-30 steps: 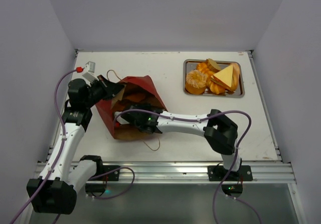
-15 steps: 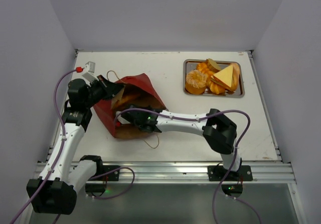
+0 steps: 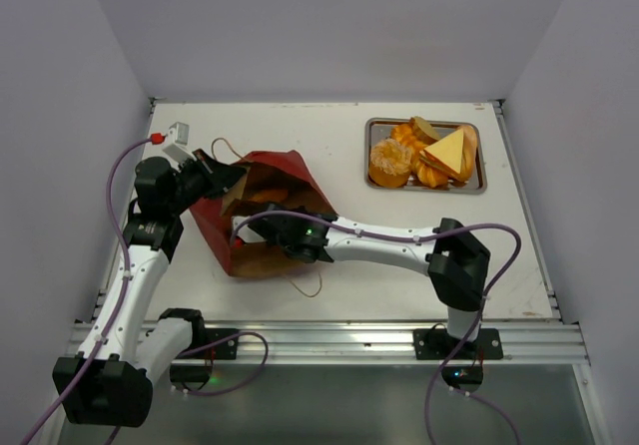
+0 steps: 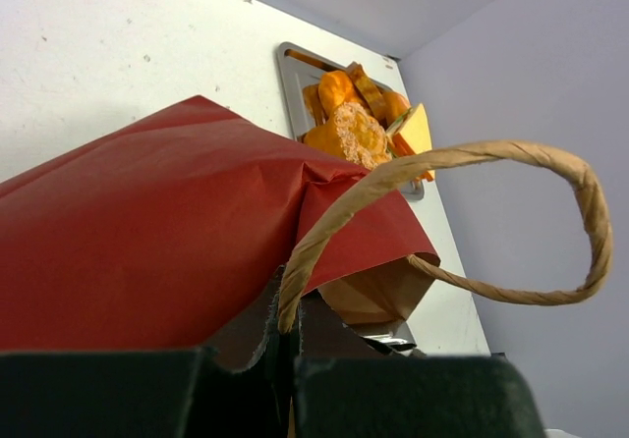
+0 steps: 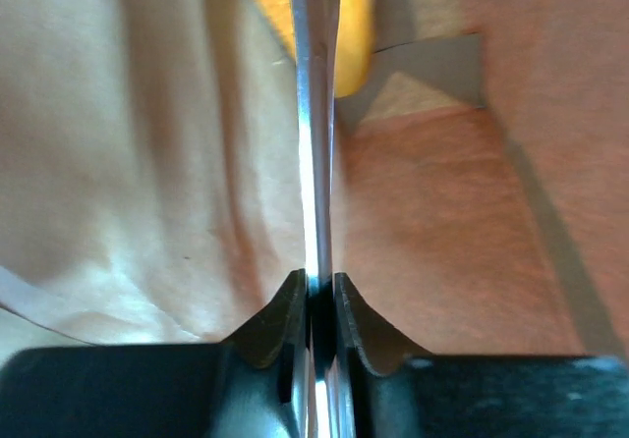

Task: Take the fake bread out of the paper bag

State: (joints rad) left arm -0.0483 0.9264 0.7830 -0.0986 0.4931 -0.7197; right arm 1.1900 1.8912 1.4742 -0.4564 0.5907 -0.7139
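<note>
The paper bag [image 3: 285,166] lies on its side on the bench [image 3: 329,131]. The left tool [image 4: 291,350] is clamped on its rim by the looped handle [image 4: 550,158]. The right tool [image 5: 314,26] is inside the bag with its fingers pressed together. An orange fake bread [image 5: 356,35] sits just past its tips, and I cannot tell whether it is gripped. Well beyond that tool is a metal tray [image 3: 371,126] of breads [image 3: 389,161].

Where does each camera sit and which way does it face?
Top camera: above and behind the arms, looking down on the table; both arms show, left hand at the mouth of the bag.
Left wrist: high at the bag's rim, facing across its red side and handle toward the tray; its shut fingers along the bottom.
Right wrist: inside the bag, facing brown paper and a yellow bread; the shut right hand up the middle.
Shared: top and left wrist both show bag and tray.
</note>
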